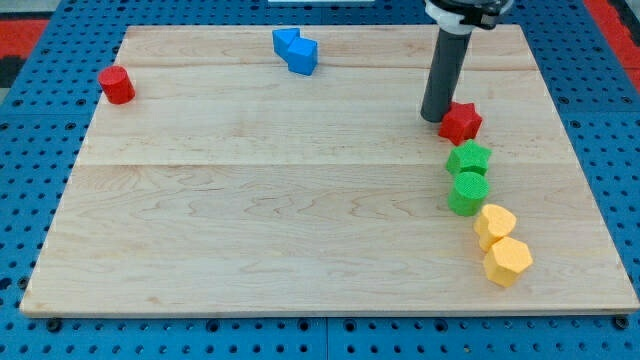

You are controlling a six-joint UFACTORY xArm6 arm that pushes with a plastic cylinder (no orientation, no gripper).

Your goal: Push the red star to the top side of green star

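yellow blocks (508, 261) (494, 222): two chunky ones, nearest, view's right
green cylinder (468, 192): touching green star (468, 157) above it
red star (460, 122): just above green star, close beside it
my tip (433, 117): bare rod, no jaws, touching red star's left
far: red cylinder (116, 85), blue blocks (296, 49)
surface: pale wooden board (250, 220), blue pegboard (20, 200) around

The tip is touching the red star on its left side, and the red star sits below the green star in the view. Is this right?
Not quite. The camera view shows the red star above the green star, toward the view's top, not below it. My tip is at the red star's left side, as you said.
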